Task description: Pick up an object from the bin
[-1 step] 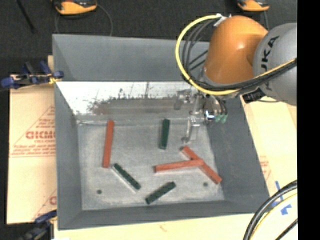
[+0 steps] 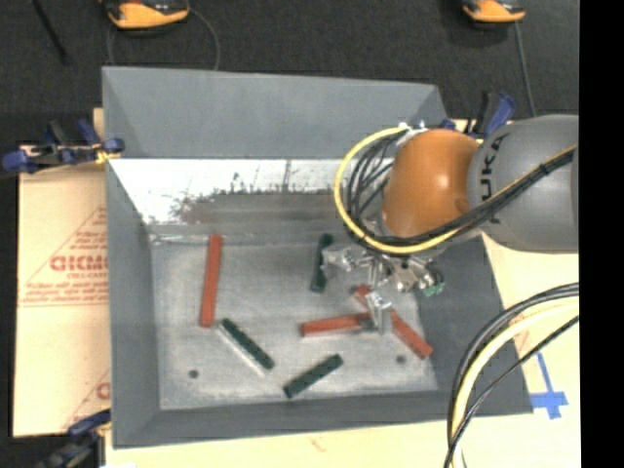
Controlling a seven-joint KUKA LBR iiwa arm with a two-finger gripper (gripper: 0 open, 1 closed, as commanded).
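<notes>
Grey metal bin (image 2: 244, 125). On its floor: a long red stick (image 2: 210, 281) at left; a green stick (image 2: 244, 344) and a second green stick (image 2: 312, 375) near the front; a middle red stick (image 2: 330, 327) and a right red stick (image 2: 413, 342); a green piece (image 2: 320, 275) behind them.

Single camera, fixed above grey metal bin (image 2: 127, 261) with sloped walls, looking down, tilted somewhat off vertical. Far wall shows broad inner face toward frame top; near wall squeezed to thin band at bottom. Close enough that bin takes most of frame, with left, far and near rims inside it and strip of dark floor (image 2: 292, 18) beyond far rim. From frame right comes grey arm with orange wrist cover (image 2: 429, 178), covering part of right wall.
</notes>
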